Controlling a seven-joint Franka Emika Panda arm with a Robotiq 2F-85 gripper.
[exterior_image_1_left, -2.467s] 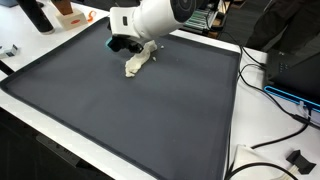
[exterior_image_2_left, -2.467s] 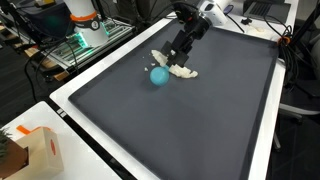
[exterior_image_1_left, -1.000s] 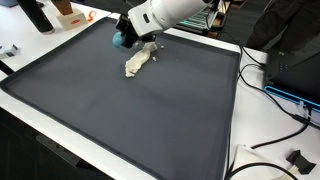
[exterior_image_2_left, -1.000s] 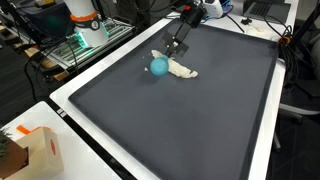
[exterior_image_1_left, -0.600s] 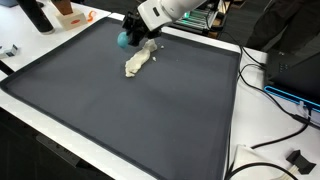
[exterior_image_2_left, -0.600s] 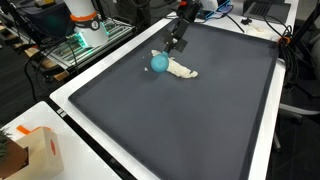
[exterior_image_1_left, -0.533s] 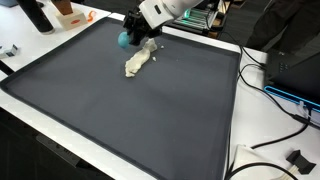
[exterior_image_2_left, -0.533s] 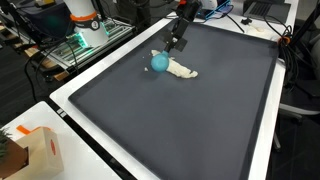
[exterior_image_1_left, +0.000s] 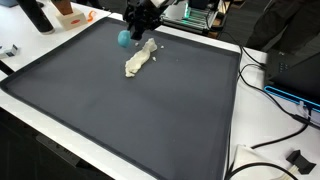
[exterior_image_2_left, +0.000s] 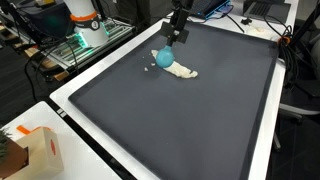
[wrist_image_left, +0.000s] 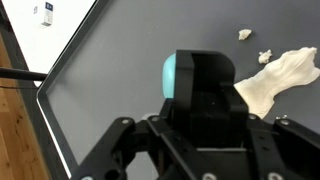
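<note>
Overhead, fingers (exterior_image_2_left: 176, 33) near teal ball (exterior_image_2_left: 163, 58), spread untellable; ball half-hidden in wrist view; white doughy lump (exterior_image_2_left: 181, 70) just beside.

A teal ball (wrist_image_left: 176, 78) is filling the gap between the jaws. Below and just to one side of them, a white doughy lump is lying on the dark mat (exterior_image_1_left: 150, 120), with small white scraps (wrist_image_left: 245, 34) scattered beside it. Everywhere else around the jaws the mat is stretching bare, leaving room to pass.

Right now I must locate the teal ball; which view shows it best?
An exterior view: the teal ball shows whole against the mat. In an exterior view the ball is smaller, by the pincer; in the wrist view the pincer covers most of it.
</note>
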